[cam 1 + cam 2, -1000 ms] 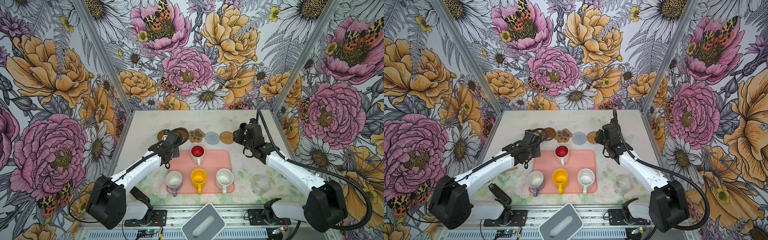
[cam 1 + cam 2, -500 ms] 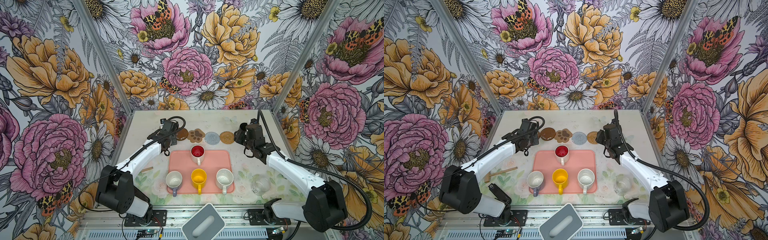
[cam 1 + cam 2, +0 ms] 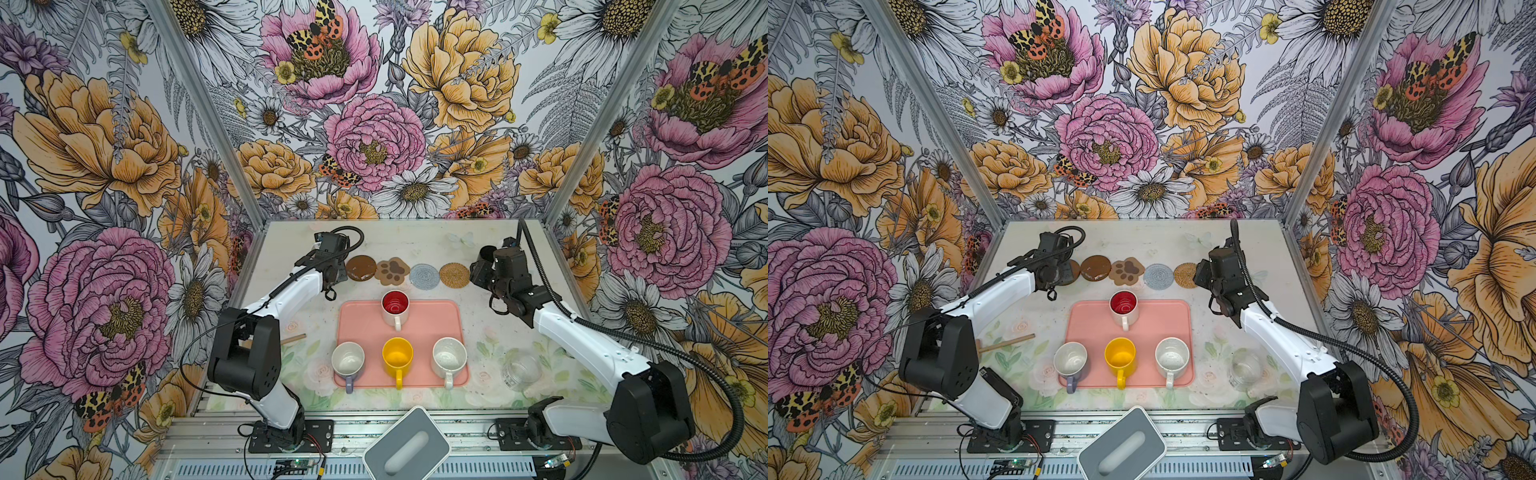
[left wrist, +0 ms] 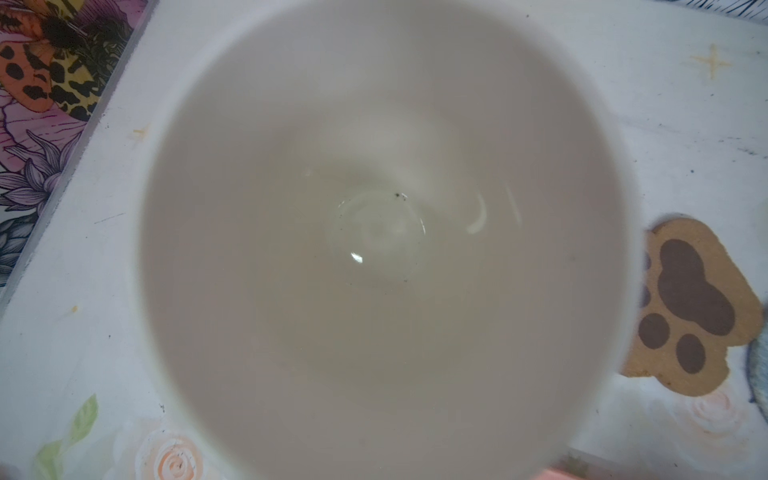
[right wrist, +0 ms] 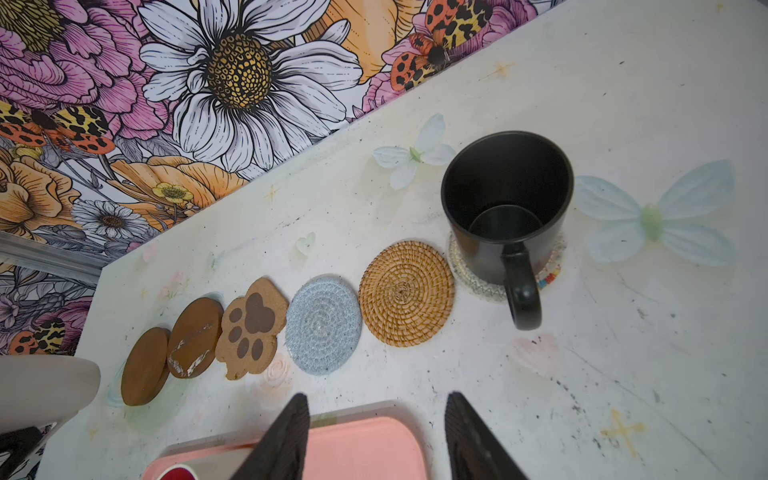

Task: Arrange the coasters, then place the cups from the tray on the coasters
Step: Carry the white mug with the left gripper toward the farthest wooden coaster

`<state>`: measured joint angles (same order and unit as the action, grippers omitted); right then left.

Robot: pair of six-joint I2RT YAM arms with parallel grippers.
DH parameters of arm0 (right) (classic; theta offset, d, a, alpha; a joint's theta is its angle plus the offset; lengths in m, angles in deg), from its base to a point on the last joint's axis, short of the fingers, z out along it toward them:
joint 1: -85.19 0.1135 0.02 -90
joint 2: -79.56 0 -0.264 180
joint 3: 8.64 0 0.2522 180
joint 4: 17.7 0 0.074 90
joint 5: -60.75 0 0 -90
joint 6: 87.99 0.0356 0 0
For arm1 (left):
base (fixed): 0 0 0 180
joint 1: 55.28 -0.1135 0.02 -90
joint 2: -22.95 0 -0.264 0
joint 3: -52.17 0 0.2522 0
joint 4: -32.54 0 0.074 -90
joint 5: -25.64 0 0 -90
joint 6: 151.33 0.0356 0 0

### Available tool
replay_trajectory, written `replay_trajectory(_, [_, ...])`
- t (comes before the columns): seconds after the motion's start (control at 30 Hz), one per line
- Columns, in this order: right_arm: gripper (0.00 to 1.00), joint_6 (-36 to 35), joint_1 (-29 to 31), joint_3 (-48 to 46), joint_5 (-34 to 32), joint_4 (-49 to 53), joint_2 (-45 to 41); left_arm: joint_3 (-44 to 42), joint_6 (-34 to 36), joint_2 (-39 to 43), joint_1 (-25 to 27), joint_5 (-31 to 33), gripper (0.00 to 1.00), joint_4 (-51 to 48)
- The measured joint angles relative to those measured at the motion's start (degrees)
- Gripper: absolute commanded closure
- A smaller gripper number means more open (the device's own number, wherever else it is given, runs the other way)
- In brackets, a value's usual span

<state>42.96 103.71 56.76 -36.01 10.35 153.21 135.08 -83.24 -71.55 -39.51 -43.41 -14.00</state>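
A row of coasters lies behind the salmon tray (image 3: 432, 328): two brown discs (image 5: 145, 365) (image 3: 361, 268), a paw print (image 3: 392, 271), a grey-blue round (image 3: 424, 276) and a tan woven round (image 3: 454, 275). A black cup (image 5: 505, 208) stands on the pale translucent coaster (image 5: 473, 282). My left gripper (image 3: 334, 272) is shut on a plain white cup (image 4: 374, 232) over the leftmost disc; contact with the disc cannot be told. Red-inside (image 3: 395, 305), lavender (image 3: 348, 359), yellow (image 3: 397, 355) and speckled (image 3: 449, 355) cups stand on the tray. My right gripper (image 5: 376, 440) hangs open and empty beside the black cup.
A clear glass jar (image 3: 521, 370) stands right of the tray near the right arm. A wooden stick (image 3: 293, 338) lies left of the tray beside the left arm. The floral walls close in behind the coaster row and at both sides.
My left arm swung from the tray's far left corner out to the left end of the coaster row, carrying the white cup. The right arm stayed put.
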Motion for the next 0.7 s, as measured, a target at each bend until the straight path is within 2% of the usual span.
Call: replay_trajectory(0.7, [0.45,0.0,-0.3,-0.6,0.0,0.0,0.0,3.1,1.1,-7.0,-2.1,-2.8,1.00,1.8])
